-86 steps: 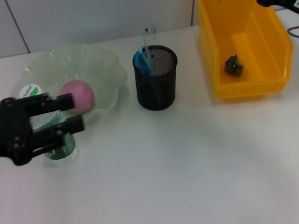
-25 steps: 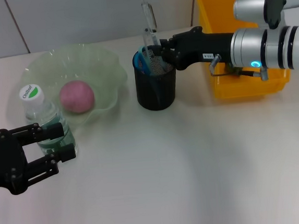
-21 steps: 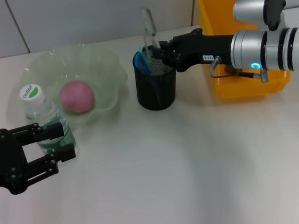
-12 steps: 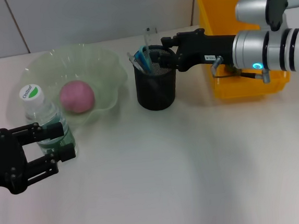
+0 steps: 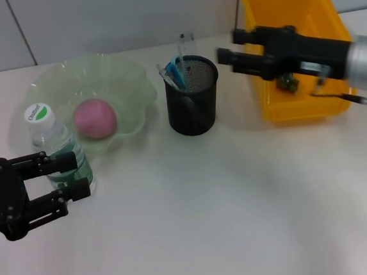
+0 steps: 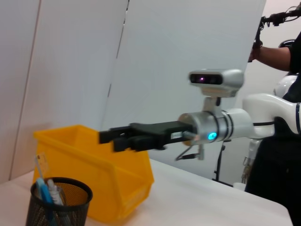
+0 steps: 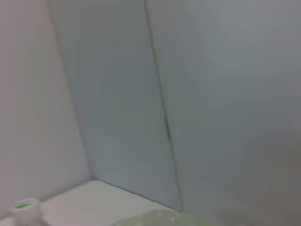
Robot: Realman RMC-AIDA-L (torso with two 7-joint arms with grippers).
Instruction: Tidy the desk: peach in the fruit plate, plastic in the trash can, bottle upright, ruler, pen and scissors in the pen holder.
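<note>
Spanning the whole head view, white bench (image 5: 242, 222) carries everything. Yellow rectangular plastic trash bin (image 5: 344, 101) sits at far right, with a small dark green crumpled plastic scrap (image 5: 287, 82) inside on its floor. Right arm's black tool (image 5: 226, 51) hangs above the gap between bin and pen holder, fingers spread, nothing between them; same tool shows in the left wrist view (image 6: 107, 139), over the bin. Pale green translucent scalloped fruit plate (image 5: 133, 77) stands at far left, pink round peach (image 5: 94, 117) resting in it. Black mesh cylindrical pen holder (image 5: 194, 107) stands upright between plate and bin, holding a clear plastic ruler (image 5: 184, 46), blue-handled scissors (image 5: 176, 70) and a pen, the pen too small to single out. Left arm's black tool (image 5: 76, 174) hangs well above the bench at near left, fingers spread, just beside the small clear plastic bottle with white cap and green label (image 5: 55, 152); whether it touches the bottle cannot be told. Bottle stands upright, just in front of the plate's rim.
</note>
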